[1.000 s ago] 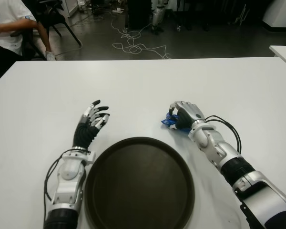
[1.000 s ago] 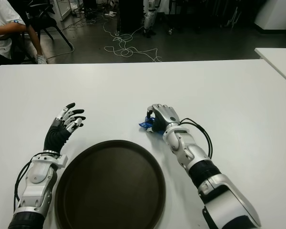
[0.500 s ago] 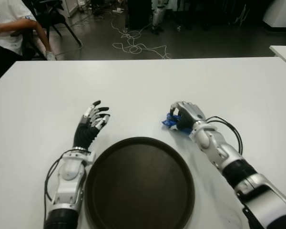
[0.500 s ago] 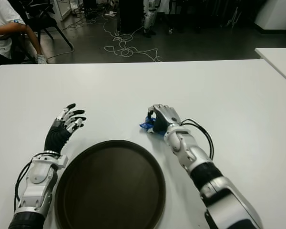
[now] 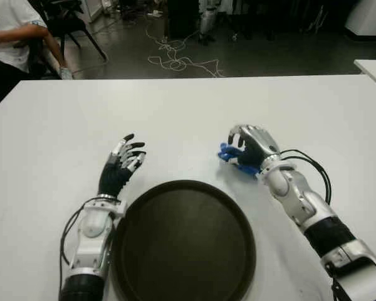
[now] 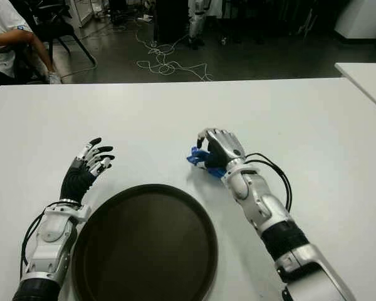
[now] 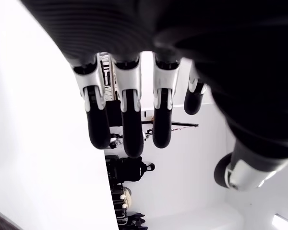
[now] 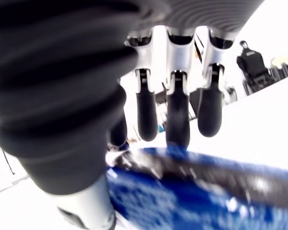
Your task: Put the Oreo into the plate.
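A blue Oreo packet is held in my right hand, whose fingers curl over it just above the white table. In the right wrist view the blue wrapper fills the palm under the fingertips. The dark round plate lies near the table's front edge, to the left of and nearer than the packet. My left hand shows beside the plate's left rim, fingers spread, holding nothing.
A seated person is at the far left beyond the table. Cables lie on the dark floor behind. Another white table's corner shows at the right edge.
My right hand has lifted slightly and shifted right and away with the Oreo packet in it. The left hand has barely moved.
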### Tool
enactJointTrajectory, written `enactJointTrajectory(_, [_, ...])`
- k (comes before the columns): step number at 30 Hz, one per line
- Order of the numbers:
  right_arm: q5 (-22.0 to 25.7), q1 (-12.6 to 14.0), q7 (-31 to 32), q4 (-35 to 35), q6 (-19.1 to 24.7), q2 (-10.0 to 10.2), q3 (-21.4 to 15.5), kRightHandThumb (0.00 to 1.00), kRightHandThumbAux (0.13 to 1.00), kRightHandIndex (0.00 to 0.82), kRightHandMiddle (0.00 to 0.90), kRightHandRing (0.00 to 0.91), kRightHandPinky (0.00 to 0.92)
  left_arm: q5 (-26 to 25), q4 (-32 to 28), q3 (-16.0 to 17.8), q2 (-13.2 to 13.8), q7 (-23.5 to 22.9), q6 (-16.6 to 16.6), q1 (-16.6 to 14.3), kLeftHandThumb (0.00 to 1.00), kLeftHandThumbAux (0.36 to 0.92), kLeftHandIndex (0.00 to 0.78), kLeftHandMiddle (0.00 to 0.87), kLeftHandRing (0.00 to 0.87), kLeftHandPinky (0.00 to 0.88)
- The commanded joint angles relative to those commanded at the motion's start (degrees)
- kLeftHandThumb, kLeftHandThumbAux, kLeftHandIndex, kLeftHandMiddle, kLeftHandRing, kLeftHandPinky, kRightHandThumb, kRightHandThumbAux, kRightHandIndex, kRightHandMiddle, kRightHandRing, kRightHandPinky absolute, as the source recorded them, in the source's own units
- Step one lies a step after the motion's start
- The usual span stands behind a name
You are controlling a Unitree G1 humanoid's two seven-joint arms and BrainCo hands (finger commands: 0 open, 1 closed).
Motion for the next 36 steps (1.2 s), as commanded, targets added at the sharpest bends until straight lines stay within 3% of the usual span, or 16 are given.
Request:
enactJointTrajectory(12, [-0.2,1.9,1.5,-6.1,0.6,-0.8,-0.9,0.100,0.914,0.655,0.775,0.779,0.759,-0.1,0.7,0.0,0.1,-0.1,-0.1,-0.3,0.403,0.602,0.112,0.258,0.282,0.301])
enactJointTrajectory(24, [2.5,2.6,2.7,-8.5,-2.5,-0.5,-2.5,0.075,0.915,0.635,0.765,0.775,0.759,-0.3,2.3,0.2,0.0,-0.1,-1.0,-0.9,0.380,0.572,0.107,0.250,0.278,0.295])
enactJointTrajectory(36, [4.0,2.8,2.8,-11.0,-5.7,0.2,-3.2,0.036,0.923,0.639,0.778,0.784,0.768,-0.5,2.9,0.0,-0.1,-0.2,-1.3,-1.5,0.400,0.591,0.104,0.250,0.281,0.309])
